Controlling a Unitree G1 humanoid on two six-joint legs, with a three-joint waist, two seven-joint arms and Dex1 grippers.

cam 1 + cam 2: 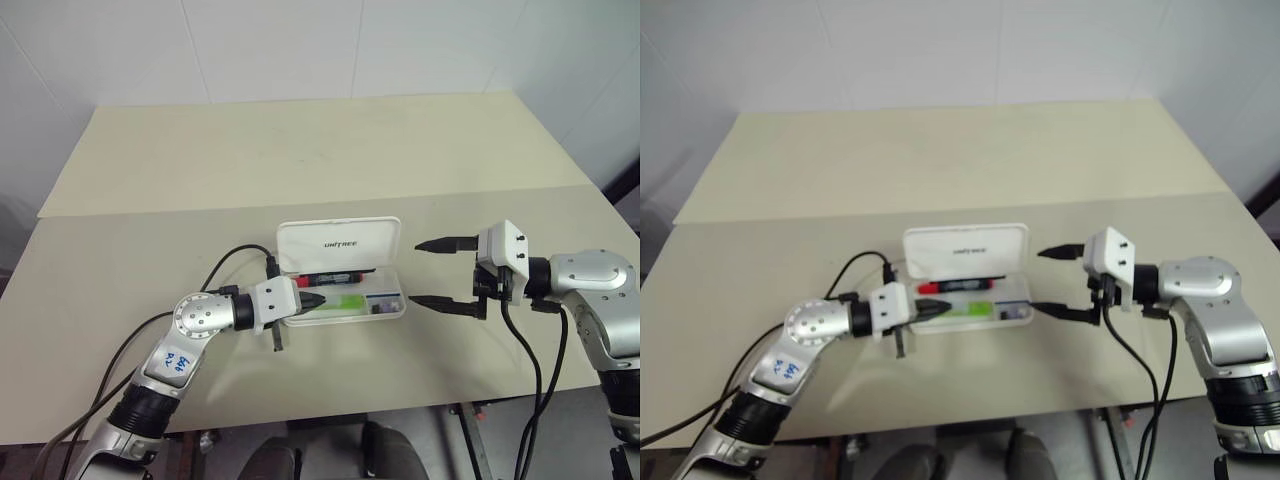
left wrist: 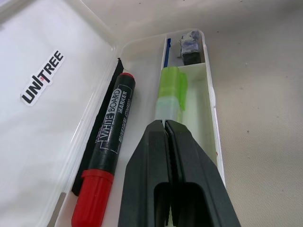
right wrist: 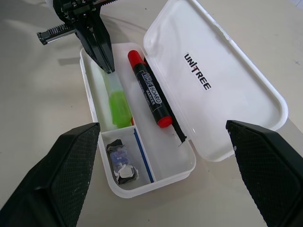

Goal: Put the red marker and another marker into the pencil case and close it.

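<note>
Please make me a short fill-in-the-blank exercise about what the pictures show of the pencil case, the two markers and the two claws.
1. The lid of the pencil case is ____.
2. The red marker lies ____ the case, beside the green marker.
3. The left claw is ____, its tip at the green marker's end.
4. The right claw is ____, holding nothing.

Missing words: open; inside; shut; open

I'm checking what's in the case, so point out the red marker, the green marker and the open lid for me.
red marker (image 2: 112,131), left wrist view, on its black barrel.
green marker (image 3: 118,106), right wrist view, on its lime-green body.
pencil case lid (image 1: 338,244), left eye view, on the lid's inside face.
</note>
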